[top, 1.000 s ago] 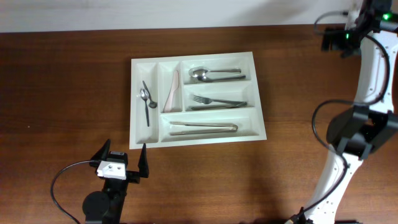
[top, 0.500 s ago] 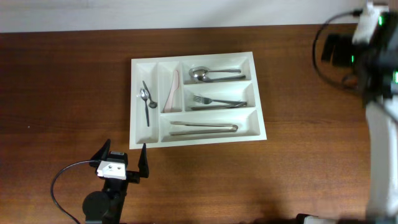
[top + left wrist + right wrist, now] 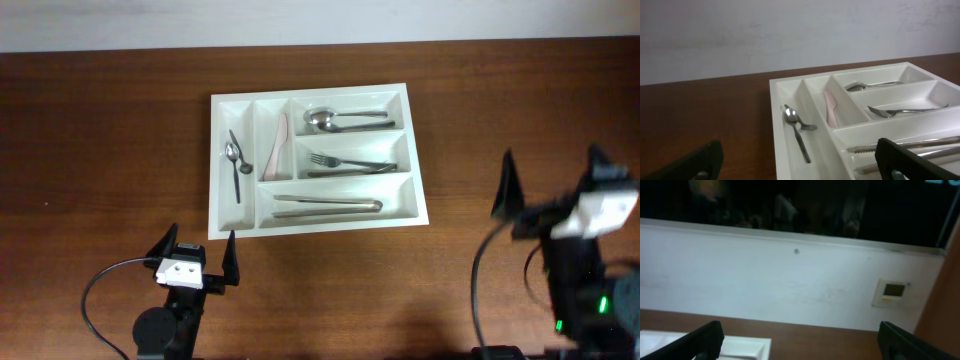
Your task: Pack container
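So over on the left, near the front edge of the worktop [image 3: 100, 150], the left gripper [image 3: 198, 250] sits with its fingers spread wide and nothing between them, pointing up toward the container's near-left corner but stopping just short of it. There's a black cable [image 3: 100, 290] looping off its left side. The container [image 3: 230, 215] is lying flat around the middle of the worktop, a bit toward the back and turned slightly. Its leftmost upright slot holds two small spoons [image 3: 236, 165], one with its bowl away from the left gripper. The next upright slot has a pale pink knife-looking thing [image 3: 277, 148] lying at a slant. Then the three long slots: the top one has spoons [image 3: 340, 119], the middle has forks [image 3: 345, 161], and the bottom one has a pair of metal tongs [image 3: 327, 206] running nearly its full length. The left wrist view looks straight across the tray from low down, both dark fingertips sitting in the bottom corners, far apart. Over on the right, the right gripper [image 3: 552, 178] is well clear of the container, out past its right edge, jaws also opened wide and empty, though it's kinda blurry from above. Its wrist view mostly shows the white wall [image 3: 790, 290] with a small panel [image 3: 893, 291] on it, and a white corner of the container pokes in at the bottom left.
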{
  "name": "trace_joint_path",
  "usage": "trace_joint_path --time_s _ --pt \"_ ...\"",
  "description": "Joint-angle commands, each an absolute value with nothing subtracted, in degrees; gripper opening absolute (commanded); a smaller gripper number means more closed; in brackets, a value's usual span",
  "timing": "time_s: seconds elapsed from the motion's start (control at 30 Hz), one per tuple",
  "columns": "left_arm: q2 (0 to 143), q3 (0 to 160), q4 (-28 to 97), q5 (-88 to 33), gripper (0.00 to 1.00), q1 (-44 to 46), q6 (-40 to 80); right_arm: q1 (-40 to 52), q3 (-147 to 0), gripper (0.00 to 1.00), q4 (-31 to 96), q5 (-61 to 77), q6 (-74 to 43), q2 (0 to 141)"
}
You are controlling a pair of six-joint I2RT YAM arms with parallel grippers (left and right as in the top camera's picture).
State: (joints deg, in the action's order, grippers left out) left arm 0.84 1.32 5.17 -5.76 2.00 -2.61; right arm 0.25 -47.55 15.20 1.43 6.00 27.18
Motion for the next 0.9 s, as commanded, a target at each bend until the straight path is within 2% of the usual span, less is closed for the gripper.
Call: trace_joint_path --time_s 0.0,0.2,0.53,0.87 --pt "0.30 1.10 5.39 -5.74 0.99 1.69 -3.09 2.04 -42.37 0.99 14.83 3.05 5.06 20.40" --pt "0.30 1.10 5.41 -5.74 0.99 1.69 -3.09 2.24 -37.06 0.99 11.68 8.32 5.10 11.62" --pt "0.30 1.10 5.39 -5.74 0.99 1.69 -3.09 2.26 -25.56 0.99 2.04 15.14 5.08 4.97" --pt "0.30 1.10 5.39 -5.74 0.99 1.69 -3.09 2.31 -16.86 0.99 0.97 16.32 5.08 0.19"
